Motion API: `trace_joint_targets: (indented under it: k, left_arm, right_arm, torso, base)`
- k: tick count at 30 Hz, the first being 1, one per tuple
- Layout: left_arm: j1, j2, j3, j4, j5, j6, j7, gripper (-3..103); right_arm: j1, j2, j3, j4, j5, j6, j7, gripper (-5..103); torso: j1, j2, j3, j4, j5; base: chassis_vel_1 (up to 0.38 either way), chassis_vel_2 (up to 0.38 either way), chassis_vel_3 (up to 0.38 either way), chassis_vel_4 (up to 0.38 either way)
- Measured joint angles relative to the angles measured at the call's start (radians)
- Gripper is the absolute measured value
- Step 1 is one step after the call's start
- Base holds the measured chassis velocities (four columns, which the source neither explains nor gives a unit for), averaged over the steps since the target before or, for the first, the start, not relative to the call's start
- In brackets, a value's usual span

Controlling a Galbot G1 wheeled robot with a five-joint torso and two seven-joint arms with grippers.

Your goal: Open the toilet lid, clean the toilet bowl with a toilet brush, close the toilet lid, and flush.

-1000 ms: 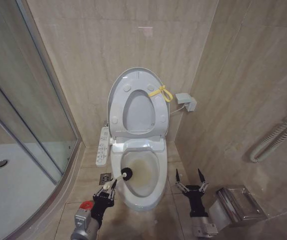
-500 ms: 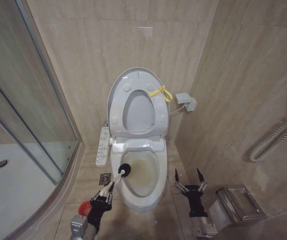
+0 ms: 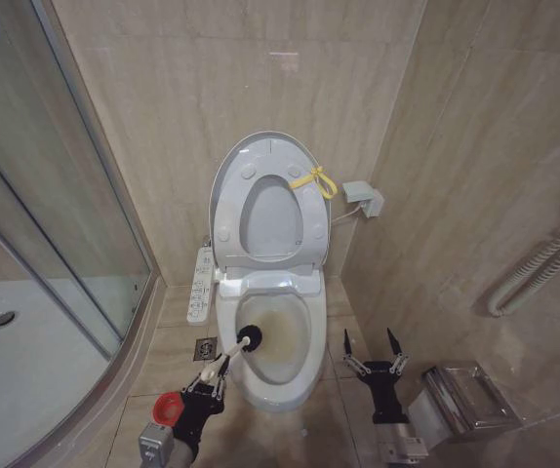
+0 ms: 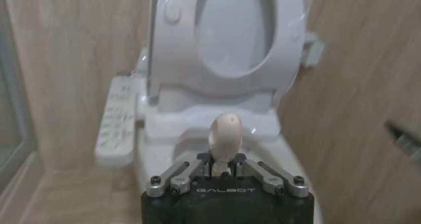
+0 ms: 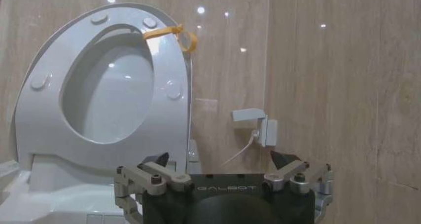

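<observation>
- toilet lid [image 3: 227, 190] raised upright against the back wall, seat ring [image 3: 310, 219] raised with it; yellow cord loop [image 3: 315, 179] at the lid's upper right edge
- toilet bowl [image 3: 304, 359] uncovered, yellowish stain [image 3: 282, 336] on the inner surface
- left gripper [image 3: 209, 377] low at the bowl's front-left, outside the rim, fingers pinched on the pale handle of the toilet brush [image 3: 233, 347]
- brush angled up and right from the gripper; black bristle head sits over the bowl's left inner side, just inside the rim
- left wrist view: handle end [image 4: 225, 136] sticks up between the closed fingers
- red holder [image 3: 168, 406] on the floor tiles, just left of the left arm
- right gripper [image 3: 369, 343] idle beside the bowl's right side, clear of the rim, fingers spread wide, nothing between them
- white control panel [image 3: 202, 284] on the bowl's left side by the hinge
</observation>
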Motion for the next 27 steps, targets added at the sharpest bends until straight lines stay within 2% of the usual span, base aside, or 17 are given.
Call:
trace_joint_targets:
  k: [7,13,18,20,23,25,27]
  left_arm:
    - [0.006,-0.023,0.011,-0.053,0.020,-0.030,0.019,18]
    - [0.039,-0.032,-0.037,-0.113,0.005,-0.037,0.009,18]
    - [0.077,-0.058,-0.063,-0.186,-0.007,-0.007,-0.021,18]
    - [0.115,-0.068,-0.087,-0.223,-0.010,0.013,-0.051,18]
    - [0.148,-0.064,-0.109,-0.229,-0.026,0.031,-0.080,18]
    - [0.167,-0.058,-0.134,-0.230,-0.046,0.046,-0.102,18]
    - [0.185,-0.057,-0.146,-0.230,-0.056,0.053,-0.116,18]
  right_arm:
    - [-0.004,0.003,0.001,0.000,0.000,0.002,0.000,100]
    - [-0.003,0.013,-0.001,-0.006,-0.003,0.002,0.000,100]
    - [0.002,0.019,-0.005,-0.012,-0.007,0.002,0.000,100]
    - [0.004,0.021,-0.006,-0.012,-0.008,0.002,0.000,100]
    - [0.002,0.026,-0.002,-0.012,-0.008,0.003,0.000,100]
    - [0.000,0.033,0.003,-0.012,-0.009,0.005,0.000,100]
    - [0.002,0.035,0.003,-0.012,-0.009,0.005,0.000,100]
  torso:
    - [0.000,0.000,0.000,-0.0001,0.0000]
    - [0.000,0.000,0.000,-0.0001,0.0000]
    - [0.000,0.000,0.000,0.0000,-0.0001]
    - [0.000,0.000,0.000,0.0000,0.0000]
    - [0.000,0.000,0.000,0.0003,-0.0001]
    - [0.000,0.000,0.000,-0.0006,-0.0003]
    - [0.000,0.000,0.000,-0.0004,-0.0003]
  base:
    - [0.000,0.000,0.000,0.000]
    - [0.000,0.000,0.000,0.000]
    - [0.000,0.000,0.000,0.000]
    - [0.000,0.000,0.000,0.000]
    - [0.000,0.000,0.000,0.000]
    - [0.000,0.000,0.000,0.000]
    - [0.000,0.000,0.000,0.000]
